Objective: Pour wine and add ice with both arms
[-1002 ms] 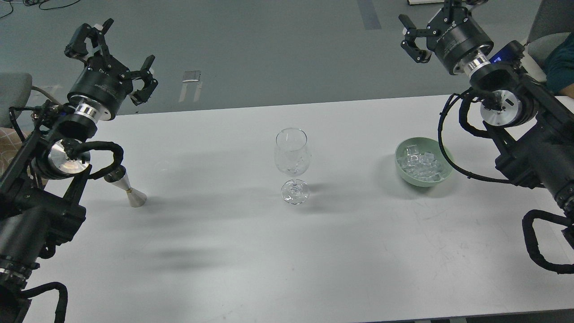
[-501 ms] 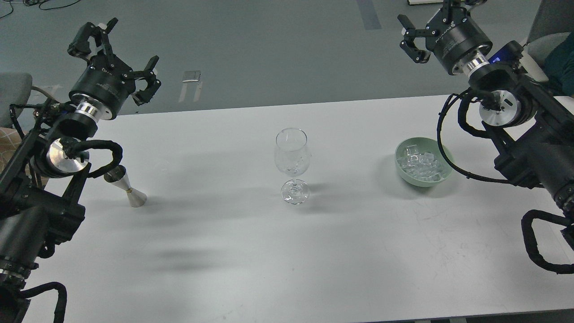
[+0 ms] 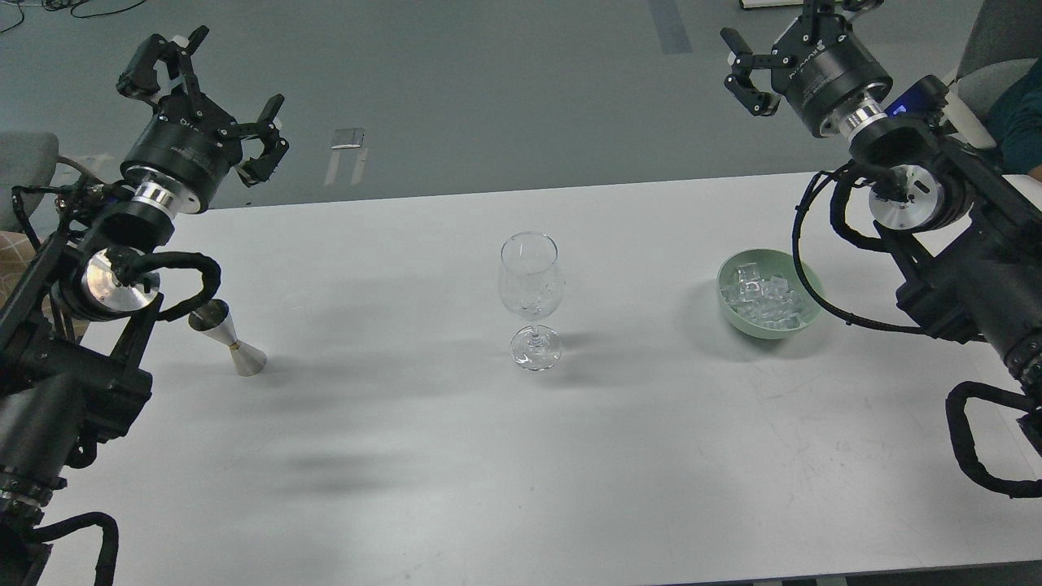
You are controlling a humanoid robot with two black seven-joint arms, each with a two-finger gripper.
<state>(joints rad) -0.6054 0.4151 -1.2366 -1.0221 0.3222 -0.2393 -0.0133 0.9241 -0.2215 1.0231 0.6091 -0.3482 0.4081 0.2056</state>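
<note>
A clear stemmed wine glass (image 3: pixel 531 297) stands upright and empty at the middle of the white table (image 3: pixel 456 456). A pale green bowl (image 3: pixel 807 289) to its right holds many clear ice cubes (image 3: pixel 762 298). A silver double-cone jigger (image 3: pixel 229 337) stands at the left. My left gripper (image 3: pixel 203 102) is open and empty, raised beyond the table's far left edge, above and behind the jigger. My right gripper (image 3: pixel 785 45) is open and empty, raised beyond the far right edge, well behind the bowl; its upper fingers are cut off by the frame.
Grey floor lies beyond the table's far edge. A grey chair (image 3: pixel 24 167) stands at the left. A seated person in dark green (image 3: pixel 1017 118) is at the far right. Looped black cables hang from both arms over the table's sides.
My left gripper has risen slightly and shifted a little left. My right gripper has barely moved. The glass, bowl and jigger have not moved.
</note>
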